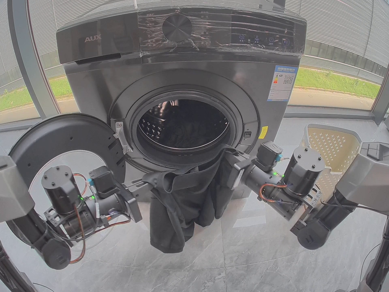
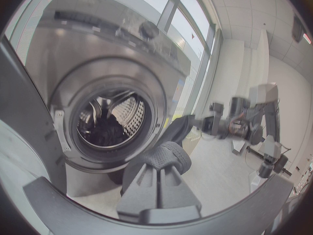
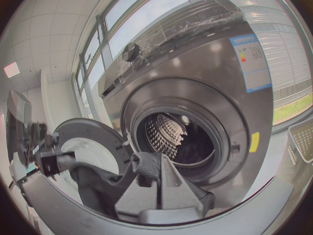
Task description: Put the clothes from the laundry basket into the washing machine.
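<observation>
A dark garment [image 1: 182, 203] hangs stretched between both grippers just below the washing machine's [image 1: 182, 74] open drum mouth [image 1: 182, 124]. My left gripper [image 1: 139, 187] is shut on its left end [image 2: 168, 155]. My right gripper [image 1: 227, 159] is shut on its right end [image 3: 146, 162], near the drum's lower rim. The rest of the cloth droops toward the floor. Dark clothes [image 2: 104, 131] lie inside the drum. The round door [image 1: 60, 142] stands swung open at the left. The pale laundry basket [image 1: 334, 147] stands to the right of the machine.
Glossy tiled floor [image 1: 251, 244] lies in front of the machine. Glass walls run behind and beside it. The open door sits close behind my left arm, and the basket close behind my right arm.
</observation>
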You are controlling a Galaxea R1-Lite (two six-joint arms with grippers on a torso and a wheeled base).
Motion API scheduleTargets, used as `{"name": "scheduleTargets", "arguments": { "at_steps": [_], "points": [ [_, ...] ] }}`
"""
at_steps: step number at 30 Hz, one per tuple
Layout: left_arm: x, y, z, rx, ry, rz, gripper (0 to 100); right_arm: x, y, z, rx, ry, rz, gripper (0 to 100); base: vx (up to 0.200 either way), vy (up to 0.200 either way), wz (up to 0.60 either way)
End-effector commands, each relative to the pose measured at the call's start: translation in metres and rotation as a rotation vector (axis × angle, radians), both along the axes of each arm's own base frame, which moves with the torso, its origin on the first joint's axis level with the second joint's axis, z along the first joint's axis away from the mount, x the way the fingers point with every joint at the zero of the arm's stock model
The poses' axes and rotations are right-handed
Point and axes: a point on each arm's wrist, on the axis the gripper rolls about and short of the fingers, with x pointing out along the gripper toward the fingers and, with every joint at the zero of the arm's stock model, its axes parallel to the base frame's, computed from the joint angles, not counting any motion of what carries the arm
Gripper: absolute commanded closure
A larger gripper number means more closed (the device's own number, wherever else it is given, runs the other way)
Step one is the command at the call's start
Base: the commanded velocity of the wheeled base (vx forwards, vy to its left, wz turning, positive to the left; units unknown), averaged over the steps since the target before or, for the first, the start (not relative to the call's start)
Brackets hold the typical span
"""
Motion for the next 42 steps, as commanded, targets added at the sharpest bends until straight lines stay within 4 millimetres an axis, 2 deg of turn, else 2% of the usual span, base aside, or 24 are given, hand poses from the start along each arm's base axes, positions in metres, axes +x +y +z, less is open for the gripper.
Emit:
{"name": "scheduleTargets", "arguments": {
  "at_steps": [1, 7, 28, 42],
  "points": [
    [-0.030, 0.023, 0.051, -0.112, -0.149, 0.026, 100, -0.026, -0.027, -0.002, -0.031, 0.044, 0.005, 100, 0.000, 0.000, 0.00],
    [-0.019, 0.040, 0.063, -0.155, -0.183, 0.105, 100, -0.046, -0.038, 0.000, -0.046, 0.067, 0.011, 100, 0.000, 0.000, 0.00],
    [-0.021, 0.043, 0.063, -0.161, -0.176, 0.117, 100, -0.033, -0.029, 0.024, 0.043, -0.012, -0.047, 100, 0.000, 0.000, 0.00],
    [-0.025, 0.047, 0.066, -0.165, -0.187, 0.122, 100, -0.033, -0.028, 0.025, 0.046, -0.014, -0.047, 100, 0.000, 0.000, 0.00]
  ]
}}
